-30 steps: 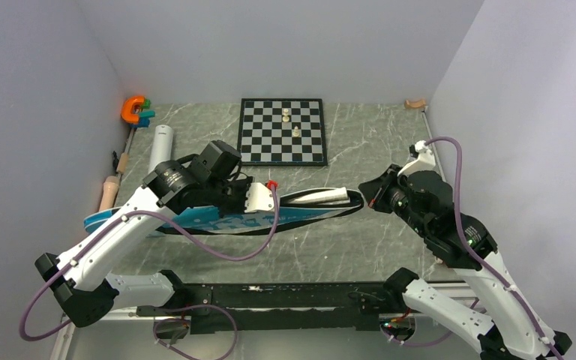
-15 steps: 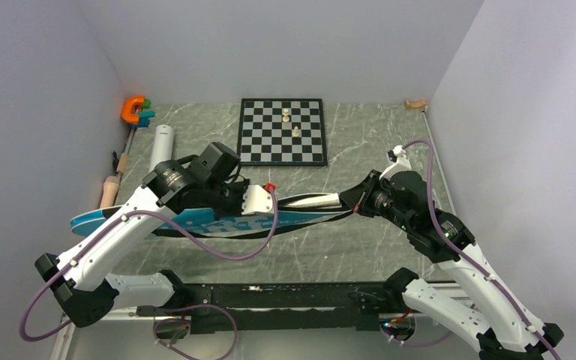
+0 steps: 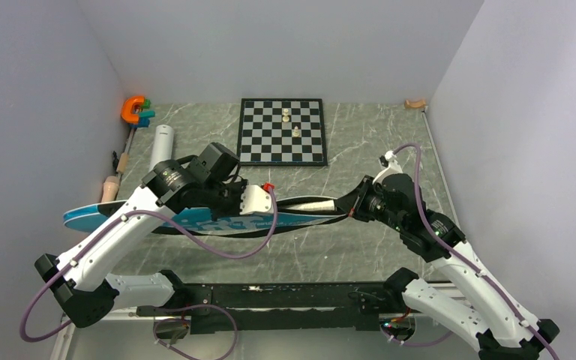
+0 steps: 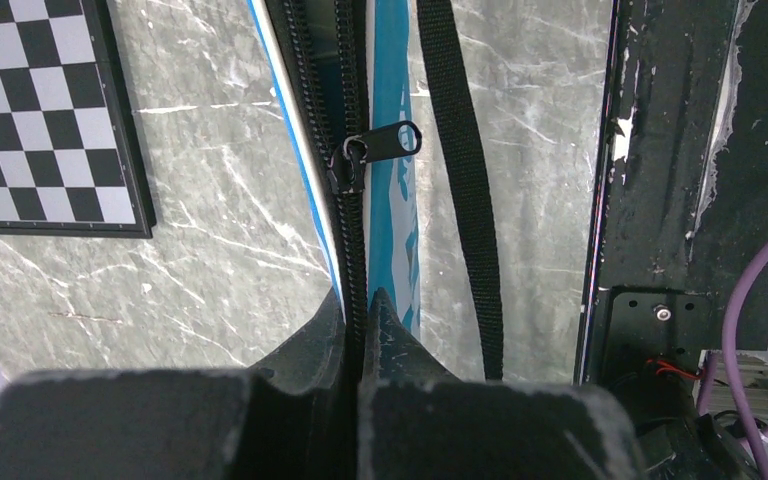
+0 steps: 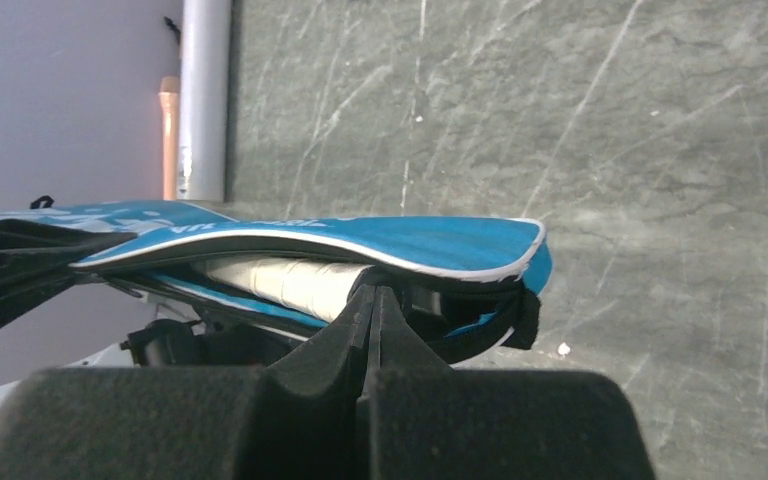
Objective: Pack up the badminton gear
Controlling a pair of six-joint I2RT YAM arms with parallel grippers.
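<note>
The blue "SPORT" bag (image 3: 195, 220) is held up on edge over the middle of the table, with its black strap (image 4: 460, 180) along its near side. My left gripper (image 3: 266, 204) is shut on the bag's black zipper edge (image 4: 353, 250), just behind the zipper pull (image 4: 380, 145). My right gripper (image 3: 351, 204) is shut, and its tips (image 5: 375, 295) press against the bag's open right end (image 5: 480, 250). A white racket handle (image 5: 280, 280) shows inside that opening. The long white tube (image 3: 160, 146) lies at the back left. No shuttlecocks are in view.
The chessboard (image 3: 283, 131) with two pieces stands at the back centre. A tan rolling pin (image 3: 109, 191) lies along the left wall, and an orange and blue toy (image 3: 135, 110) is in the back left corner. A small tan object (image 3: 415, 103) is in the back right corner.
My right arm has swung left to the bag's open end. The bag and the handle have slid left. My left gripper keeps its hold.
</note>
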